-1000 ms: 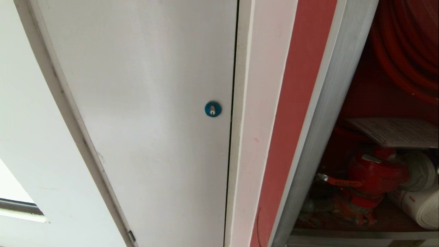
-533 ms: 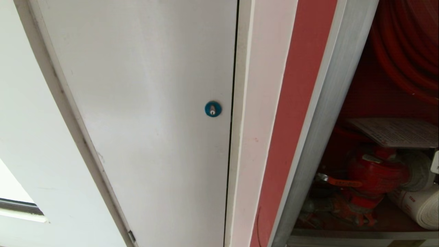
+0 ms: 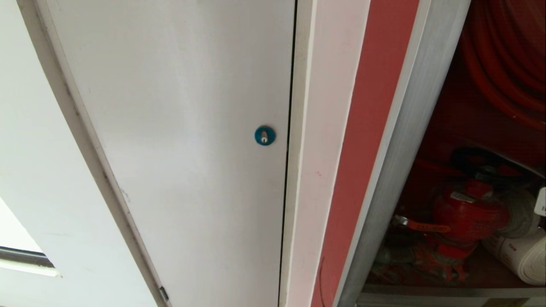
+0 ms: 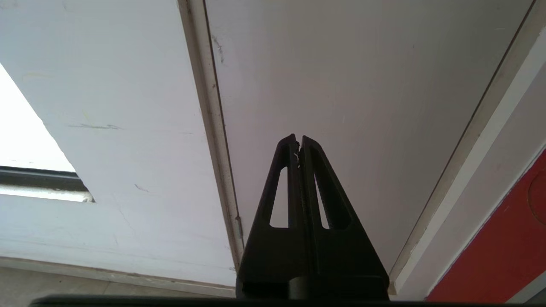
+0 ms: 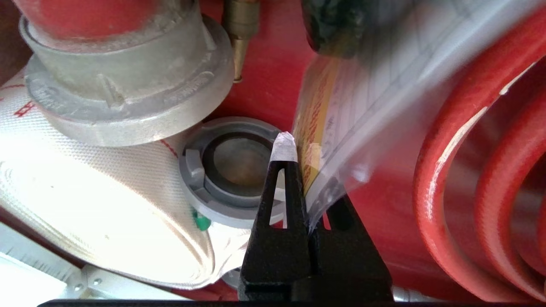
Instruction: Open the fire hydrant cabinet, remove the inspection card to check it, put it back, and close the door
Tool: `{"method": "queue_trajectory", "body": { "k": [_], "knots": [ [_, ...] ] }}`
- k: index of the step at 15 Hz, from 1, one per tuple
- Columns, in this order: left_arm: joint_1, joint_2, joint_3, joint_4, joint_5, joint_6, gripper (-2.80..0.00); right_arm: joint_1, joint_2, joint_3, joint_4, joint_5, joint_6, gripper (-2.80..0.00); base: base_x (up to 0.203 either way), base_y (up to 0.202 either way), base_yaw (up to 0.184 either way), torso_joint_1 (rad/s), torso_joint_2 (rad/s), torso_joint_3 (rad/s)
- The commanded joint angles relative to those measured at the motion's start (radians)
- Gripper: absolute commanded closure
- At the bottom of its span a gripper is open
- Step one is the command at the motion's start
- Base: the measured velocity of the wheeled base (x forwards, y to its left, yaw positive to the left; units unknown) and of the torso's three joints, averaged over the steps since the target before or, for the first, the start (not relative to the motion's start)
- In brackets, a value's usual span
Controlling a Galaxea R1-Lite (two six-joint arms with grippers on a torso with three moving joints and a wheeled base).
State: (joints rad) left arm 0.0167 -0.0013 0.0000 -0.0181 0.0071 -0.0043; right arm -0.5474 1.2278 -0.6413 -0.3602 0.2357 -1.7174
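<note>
The fire hydrant cabinet (image 3: 401, 149) stands open at the right of the head view, its red valve (image 3: 465, 213) and white rolled hose (image 3: 520, 260) showing inside. In the right wrist view my right gripper (image 5: 298, 164) is inside the cabinet, shut on a lower corner of the inspection card (image 5: 362, 89). The card is a pale printed sheet in a clear sleeve, tilted and blurred. My left gripper (image 4: 298, 138) is shut and empty, parked in front of the white panel door (image 4: 341, 85). The cabinet's glass door is out of view.
The red hose coils (image 5: 469, 179) lie close on one side of the right gripper. An aluminium coupling (image 5: 128, 85), a grey coupling ring (image 5: 232, 166) and the rolled hose (image 5: 85, 192) lie on the other. The white door has a blue lock (image 3: 265, 135).
The card lay flat above the red valve in the head view. It is gone from that spot, and a dark part behind it is uncovered.
</note>
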Motion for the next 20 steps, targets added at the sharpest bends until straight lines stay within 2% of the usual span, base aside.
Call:
{"method": "queue_trajectory", "body": {
  "k": [1, 8, 10, 15, 20],
  "knots": [
    [0.000, 0.001, 0.006, 0.000, 0.001, 0.000, 0.00, 0.000, -0.034, 0.009, 0.002, 0.001, -0.010, 0.00, 0.000, 0.000, 0.000, 0.000, 0.00, 0.000],
    [0.000, 0.001, 0.006, 0.000, 0.001, 0.000, 0.00, -0.002, -0.179, 0.063, 0.010, 0.000, -0.008, 0.00, 0.000, 0.000, 0.000, 0.000, 0.00, 0.000],
    [0.000, 0.001, 0.006, 0.000, 0.001, 0.000, 0.00, -0.006, -0.279, 0.076, 0.046, -0.001, -0.006, 0.00, 0.000, 0.000, 0.000, 0.000, 0.00, 0.000],
    [0.000, 0.001, 0.006, 0.000, 0.001, 0.000, 0.00, -0.025, -0.557, -0.019, 0.453, -0.006, -0.007, 0.00, 0.000, 0.000, 0.000, 0.000, 0.00, 0.000],
    [0.000, 0.001, 0.006, 0.000, 0.001, 0.000, 0.00, -0.024, -0.716, -0.112, 0.631, -0.080, -0.049, 0.00, 0.000, 0.000, 0.000, 0.000, 0.00, 0.000]
  ]
}}
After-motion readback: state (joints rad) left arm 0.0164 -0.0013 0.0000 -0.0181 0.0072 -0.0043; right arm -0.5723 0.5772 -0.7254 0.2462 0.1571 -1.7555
